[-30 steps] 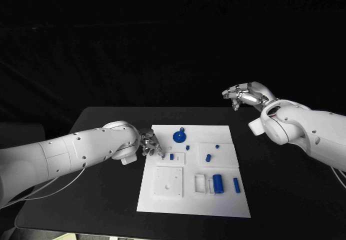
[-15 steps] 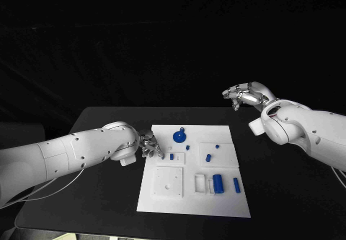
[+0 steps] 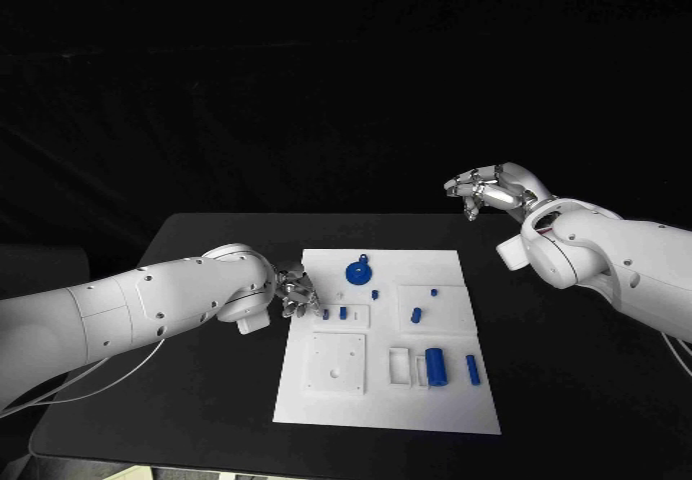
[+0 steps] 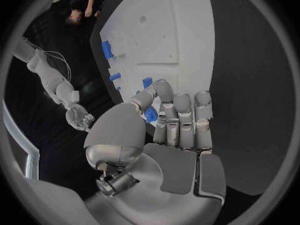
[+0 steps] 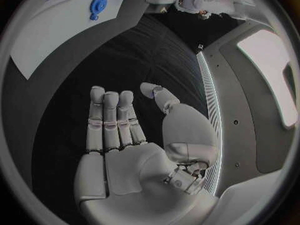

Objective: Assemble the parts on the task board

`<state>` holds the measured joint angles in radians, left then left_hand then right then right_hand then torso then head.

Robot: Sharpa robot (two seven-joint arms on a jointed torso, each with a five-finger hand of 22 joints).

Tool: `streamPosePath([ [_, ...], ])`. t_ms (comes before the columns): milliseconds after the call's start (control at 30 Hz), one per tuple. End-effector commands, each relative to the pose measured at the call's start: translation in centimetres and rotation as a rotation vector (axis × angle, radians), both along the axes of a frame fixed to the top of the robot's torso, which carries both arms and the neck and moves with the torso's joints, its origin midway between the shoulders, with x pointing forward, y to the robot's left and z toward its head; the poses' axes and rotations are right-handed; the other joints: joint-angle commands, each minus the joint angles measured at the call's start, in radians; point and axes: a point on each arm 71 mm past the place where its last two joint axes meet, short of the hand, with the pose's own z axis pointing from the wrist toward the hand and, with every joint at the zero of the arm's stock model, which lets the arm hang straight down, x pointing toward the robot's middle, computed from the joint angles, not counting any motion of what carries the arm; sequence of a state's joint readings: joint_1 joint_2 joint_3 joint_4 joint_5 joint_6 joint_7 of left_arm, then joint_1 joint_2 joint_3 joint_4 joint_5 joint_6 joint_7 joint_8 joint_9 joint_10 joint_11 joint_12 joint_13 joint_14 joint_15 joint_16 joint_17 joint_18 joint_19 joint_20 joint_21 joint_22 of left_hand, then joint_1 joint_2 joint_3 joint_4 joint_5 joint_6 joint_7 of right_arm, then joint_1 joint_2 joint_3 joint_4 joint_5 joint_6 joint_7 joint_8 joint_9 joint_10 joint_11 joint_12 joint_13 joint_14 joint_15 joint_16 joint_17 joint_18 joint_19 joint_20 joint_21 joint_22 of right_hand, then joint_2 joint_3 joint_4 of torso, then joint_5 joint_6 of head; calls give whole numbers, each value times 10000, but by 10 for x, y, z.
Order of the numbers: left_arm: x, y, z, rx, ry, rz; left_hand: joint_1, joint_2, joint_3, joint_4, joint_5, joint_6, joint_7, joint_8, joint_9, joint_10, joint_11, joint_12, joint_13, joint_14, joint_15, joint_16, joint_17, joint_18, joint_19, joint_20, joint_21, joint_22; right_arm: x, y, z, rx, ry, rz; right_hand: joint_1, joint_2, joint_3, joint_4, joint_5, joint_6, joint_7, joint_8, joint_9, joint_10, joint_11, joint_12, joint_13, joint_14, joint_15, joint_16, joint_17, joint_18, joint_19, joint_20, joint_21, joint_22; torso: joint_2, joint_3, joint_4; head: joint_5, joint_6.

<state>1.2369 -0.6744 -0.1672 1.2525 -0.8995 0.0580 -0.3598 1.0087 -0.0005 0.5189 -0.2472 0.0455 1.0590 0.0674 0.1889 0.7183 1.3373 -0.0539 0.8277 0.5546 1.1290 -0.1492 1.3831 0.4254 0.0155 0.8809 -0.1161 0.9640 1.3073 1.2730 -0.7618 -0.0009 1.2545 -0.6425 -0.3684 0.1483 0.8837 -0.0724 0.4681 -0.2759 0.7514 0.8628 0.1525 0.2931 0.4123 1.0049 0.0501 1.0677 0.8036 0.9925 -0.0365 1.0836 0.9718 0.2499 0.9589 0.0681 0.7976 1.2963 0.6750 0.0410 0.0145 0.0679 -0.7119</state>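
Resting at task board [image 3: 387, 400] left edge, left hand [image 3: 296, 290]; parts [image 3: 436, 366] beside.

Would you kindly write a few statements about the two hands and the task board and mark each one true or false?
1. The left hand is at the left edge of the task board. True.
2. The right hand holds a blue part. False: it is empty, fingers apart, raised beyond the table's far edge.
3. A round blue part lies near the board's far edge. True.
4. The task board is black. False: it is white, on a black table.
5. The left hand pinches a small blue part. True, as the left wrist view shows.
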Motion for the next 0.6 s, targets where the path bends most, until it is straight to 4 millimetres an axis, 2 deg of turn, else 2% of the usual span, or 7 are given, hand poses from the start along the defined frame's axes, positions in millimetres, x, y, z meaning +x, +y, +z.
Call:
streamPosePath([
  [33, -2, -2, 0, -119, 138, -51, 3, -86, 6, -55, 47, -59, 4, -72, -18, -8, 90, -43, -14, 1, -1, 0, -14, -7, -6, -1272, -55, 133, 0, 2, 0, -38, -25, 185, 100, 22, 78, 5, 18, 16, 70, 62, -8, -79, -20, 37, -18, -89, -5, 64, -14, 119, 16, 83, -69, 11, -2, 5, 1, 3, -2],
  [300, -3, 0, 0, -158, 127, 5, -15, -369, -53, -80, 48, -99, 23, -107, -76, -19, 107, -23, -12, 3, 13, 6, -21, 8, 8, -1258, -63, 130, 0, 2, 0, -34, -23, 189, 99, 21, 79, 6, 18, 15, 70, 61, -8, -80, -19, 39, -21, -91, -5, 66, -18, 119, 16, 84, -72, 13, 1, 4, 3, 5, 6],
  [467, -6, 1, 1, -158, 130, -30, -366, -1026, -230, 102, 49, -101, 32, -122, -136, -25, 119, -13, -23, 16, 26, -1, -37, 12, 41, -1237, -93, 108, -1, 1, 0, -34, -22, 170, 97, 19, 78, 7, 17, 14, 70, 61, -9, -80, -19, 40, -23, -91, -5, 68, -21, 119, 17, 84, -73, 15, -1, 4, -2, 1, 8],
  [533, -7, 1, 1, -58, 44, -108, -774, -1377, -326, 418, 47, -83, 33, -117, -156, -24, 116, -15, -32, 21, 31, -6, -45, 13, 60, -1229, -120, 86, -1, 0, 0, -34, -21, 162, 97, 19, 78, 7, 17, 14, 70, 61, -9, -80, -19, 41, -23, -91, -5, 68, -21, 119, 17, 84, -74, 15, -1, 6, -2, 1, 13],
  [600, -8, 0, 1, 199, -199, -267, -1313, -1688, -311, 959, 35, -55, 17, -105, -172, -16, 96, -18, -44, 30, 19, -10, -53, 41, 82, -1243, -165, 54, -1, 0, 0, -34, -20, 161, 97, 18, 78, 8, 17, 14, 70, 61, -9, -80, -19, 41, -24, -92, -5, 69, -22, 119, 17, 84, -74, 16, -1, 9, 4, 9, 10],
])
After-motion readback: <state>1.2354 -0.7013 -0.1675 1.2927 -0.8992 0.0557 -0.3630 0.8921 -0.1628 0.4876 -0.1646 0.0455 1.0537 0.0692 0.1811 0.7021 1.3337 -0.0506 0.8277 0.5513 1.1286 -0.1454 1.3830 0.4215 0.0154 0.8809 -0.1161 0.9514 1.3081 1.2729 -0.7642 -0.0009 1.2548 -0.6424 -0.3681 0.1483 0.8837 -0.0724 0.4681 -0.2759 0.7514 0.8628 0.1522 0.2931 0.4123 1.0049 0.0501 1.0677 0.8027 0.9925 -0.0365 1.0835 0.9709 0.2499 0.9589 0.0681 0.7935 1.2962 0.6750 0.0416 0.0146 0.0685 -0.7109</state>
